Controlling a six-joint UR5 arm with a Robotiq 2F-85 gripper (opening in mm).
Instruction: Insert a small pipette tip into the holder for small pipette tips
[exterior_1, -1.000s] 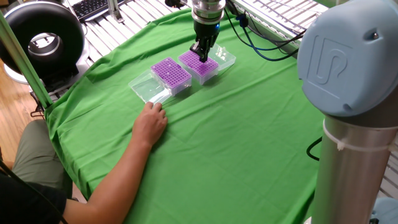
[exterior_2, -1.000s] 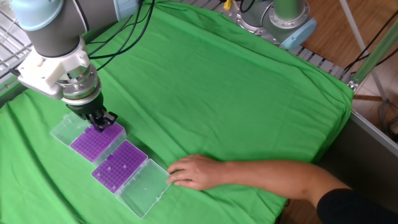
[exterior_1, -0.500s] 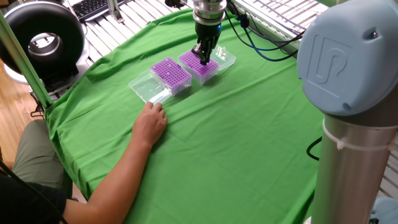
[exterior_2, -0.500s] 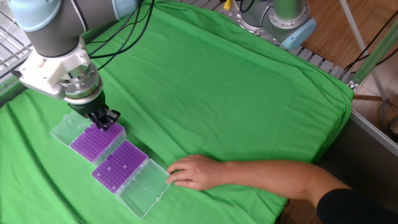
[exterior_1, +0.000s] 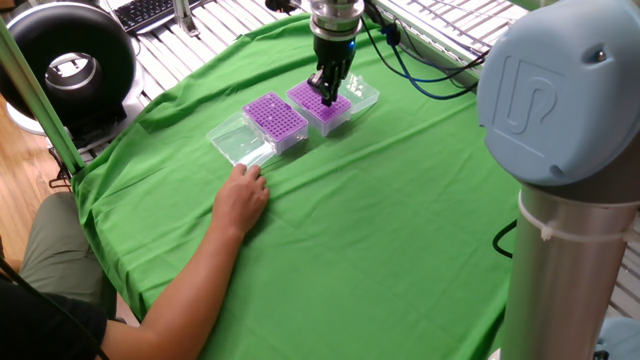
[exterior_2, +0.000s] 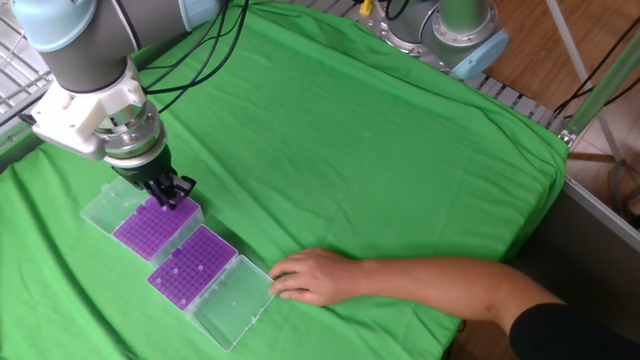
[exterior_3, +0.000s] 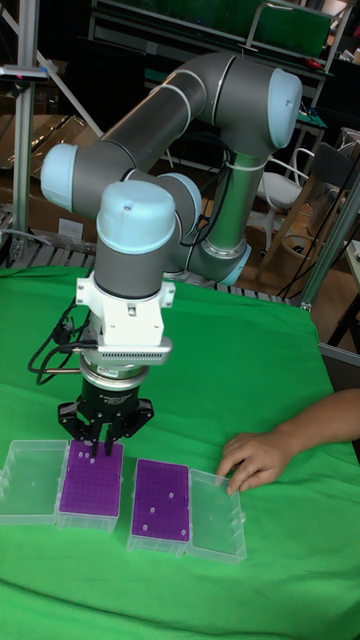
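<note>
Hand (exterior_3: 103, 446) poised over purple holder (exterior_3: 91, 481), fingers close together, perhaps pinching a tip, too small to tell. Green cloth (exterior_2: 380, 150) covering table; beyond it, metal rollers (exterior_1: 440, 30), wood floor (exterior_1: 25, 175).

Purple holders (exterior_2: 152, 226), green cloth (exterior_2: 380, 150).

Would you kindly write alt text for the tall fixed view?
A robot gripper hangs just above the left of two purple tip racks, both with clear lids open, on a green cloth. A person's hand rests beside the right rack.
</note>
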